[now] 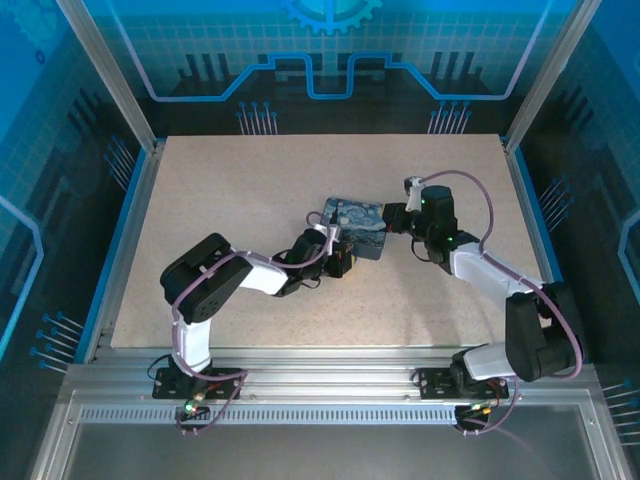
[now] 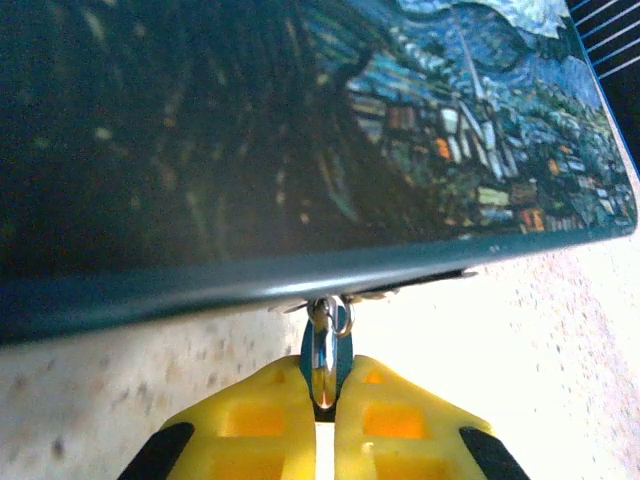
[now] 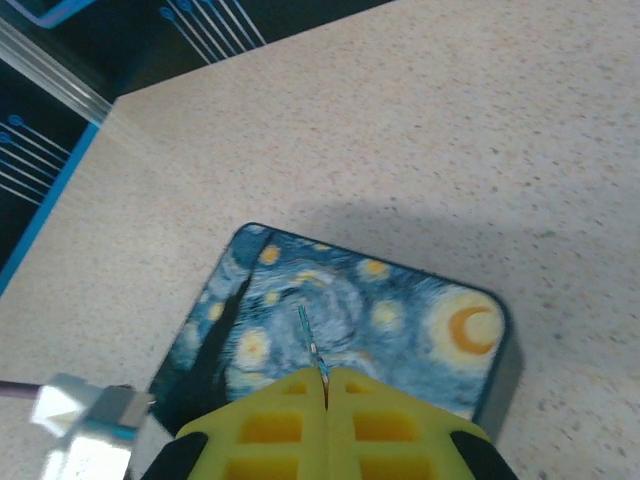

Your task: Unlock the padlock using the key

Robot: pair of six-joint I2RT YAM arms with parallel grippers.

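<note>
Though padlock [image 2: 322, 340] is half-hidden, left claw [image 2: 324, 390] clamps it | right claw [image 3: 326, 380] pinches key [image 3: 305, 328]

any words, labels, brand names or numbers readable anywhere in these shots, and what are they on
No text can be read in any view.
box lid: a painted starry-night scene, no words.
back wall panels: gear and circuit-line graphics, no letters or numbers.
padlock: too blurred to show any marking.
key: too small to show any marking.

Overhead view faces down; both wrist views sit close, sharing the box [image 1: 357, 226].
</note>
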